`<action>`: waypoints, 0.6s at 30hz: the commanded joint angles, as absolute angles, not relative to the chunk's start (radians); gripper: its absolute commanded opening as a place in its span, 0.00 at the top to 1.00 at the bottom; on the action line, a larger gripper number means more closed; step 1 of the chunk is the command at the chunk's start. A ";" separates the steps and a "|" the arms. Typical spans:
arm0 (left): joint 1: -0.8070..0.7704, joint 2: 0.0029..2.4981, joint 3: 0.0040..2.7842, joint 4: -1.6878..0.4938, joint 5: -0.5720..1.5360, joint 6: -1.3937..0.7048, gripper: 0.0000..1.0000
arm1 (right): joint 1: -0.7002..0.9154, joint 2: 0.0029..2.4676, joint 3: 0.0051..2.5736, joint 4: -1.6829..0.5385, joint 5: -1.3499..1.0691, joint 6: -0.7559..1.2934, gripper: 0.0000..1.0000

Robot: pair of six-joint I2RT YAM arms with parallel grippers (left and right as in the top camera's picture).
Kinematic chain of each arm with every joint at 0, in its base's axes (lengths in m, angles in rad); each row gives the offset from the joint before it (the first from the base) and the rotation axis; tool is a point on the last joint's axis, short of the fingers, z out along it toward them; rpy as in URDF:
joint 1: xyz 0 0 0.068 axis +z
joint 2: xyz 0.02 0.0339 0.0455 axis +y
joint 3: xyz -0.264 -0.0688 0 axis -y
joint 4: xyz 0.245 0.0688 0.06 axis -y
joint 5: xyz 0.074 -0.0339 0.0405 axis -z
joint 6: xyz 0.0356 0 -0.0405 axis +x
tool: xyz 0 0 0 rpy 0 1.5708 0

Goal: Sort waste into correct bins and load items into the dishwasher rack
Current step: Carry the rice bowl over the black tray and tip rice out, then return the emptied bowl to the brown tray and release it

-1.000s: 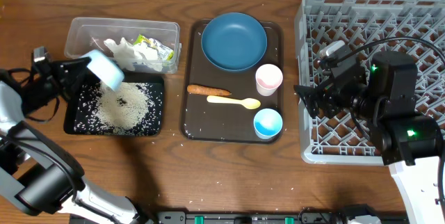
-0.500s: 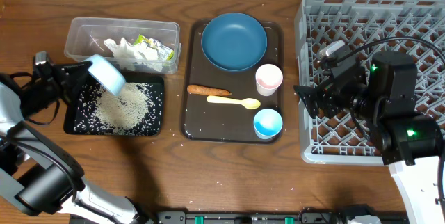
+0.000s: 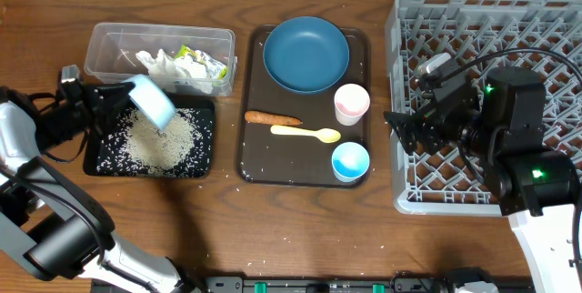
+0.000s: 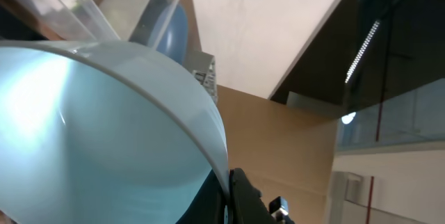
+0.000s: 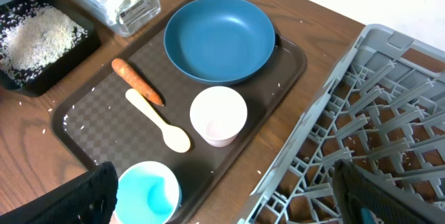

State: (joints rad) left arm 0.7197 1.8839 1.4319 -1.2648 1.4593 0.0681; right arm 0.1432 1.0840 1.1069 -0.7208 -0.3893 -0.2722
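Tipping bowl (image 3: 152,102) over black tray (image 3: 92,164), left jaws gripping it.
We see the rack (image 3: 482,29) far right, beside open right jaws.

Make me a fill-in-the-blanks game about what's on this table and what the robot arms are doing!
The left gripper grips a tipped light-blue ____.
The rice pile lies in the shallow ____ bin.
On the brown serving tray, the carrot lies next to the pale yellow ____.
The jaws of the right gripper stand ____.
Missing words: bowl, black, spoon, open.
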 commanded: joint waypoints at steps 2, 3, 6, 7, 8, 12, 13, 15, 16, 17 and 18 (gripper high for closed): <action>0.722 1.860 1.431 -1.283 1.517 0.094 0.94 | 0.130 1.083 1.130 -0.720 -0.400 -0.262 0.04; 0.722 1.857 1.431 -1.281 1.519 0.097 0.94 | 0.130 1.083 1.130 -0.719 -0.400 -0.262 0.04; 0.723 1.856 1.431 -1.265 1.518 0.097 0.94 | 0.130 1.083 1.130 -0.714 -0.396 -0.263 0.03; 0.720 1.855 1.431 -1.265 1.518 0.097 0.94 | 0.130 1.083 1.130 -0.712 -0.394 -0.263 0.03; 0.715 1.850 1.431 -1.265 1.518 0.097 0.94 | 0.130 1.083 1.130 -0.711 -0.393 -0.263 0.03; 0.675 1.813 1.431 -1.264 1.515 0.113 0.94 | 0.130 1.083 1.130 -0.710 -0.393 -0.263 0.02; 0.657 1.797 1.432 -1.264 1.499 0.121 0.94 | 0.130 1.083 1.130 -0.710 -0.393 -0.262 0.02; 0.617 1.764 1.433 -1.250 1.430 0.120 0.94 | 0.130 1.083 1.130 -0.710 -0.393 -0.262 0.02; 0.591 1.747 1.433 -1.243 1.378 0.120 0.94 | 0.130 1.083 1.130 -0.709 -0.393 -0.262 0.02; 0.549 1.727 1.433 -1.240 1.308 0.120 0.94 | 0.130 1.083 1.130 -0.707 -0.393 -0.262 0.02; 0.519 1.716 1.433 -1.241 1.267 0.120 0.94 | 0.130 1.083 1.130 -0.707 -0.393 -0.262 0.02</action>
